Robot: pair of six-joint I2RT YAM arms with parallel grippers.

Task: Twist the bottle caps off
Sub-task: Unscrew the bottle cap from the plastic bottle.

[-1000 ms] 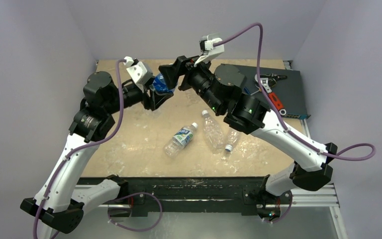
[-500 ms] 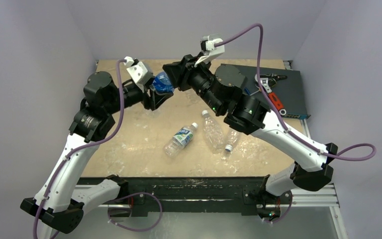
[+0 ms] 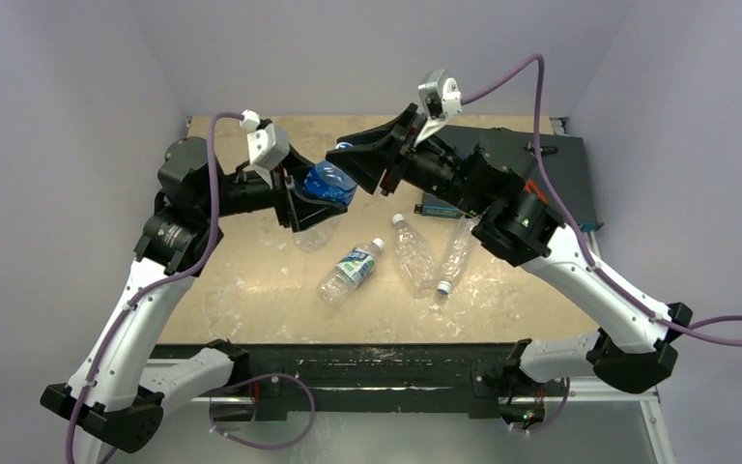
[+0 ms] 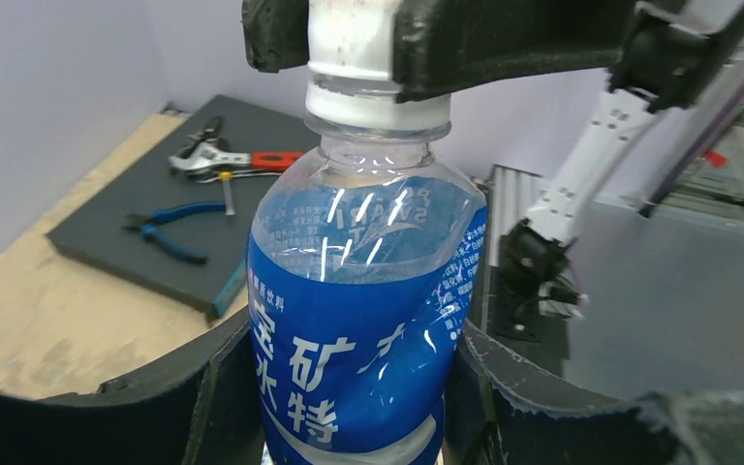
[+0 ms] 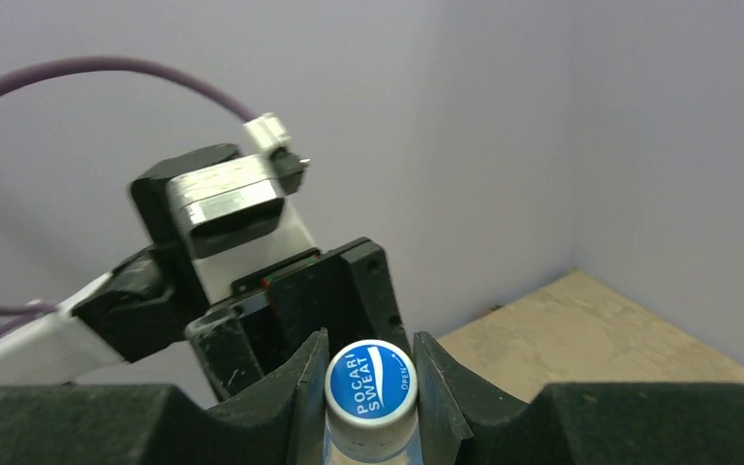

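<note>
Two tools are gripping: left tool (image 3: pixel 311 201) holding the bottle (image 4: pixel 368 320), right tool (image 3: pixel 359 164) clenching its cap (image 5: pixel 370 383); the soft bottle may spin along.

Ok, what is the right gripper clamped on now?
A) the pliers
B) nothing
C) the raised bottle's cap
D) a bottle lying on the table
C: in the right wrist view, the right gripper pinches the blue-topped cap of the bottle that the left gripper holds up.
</note>
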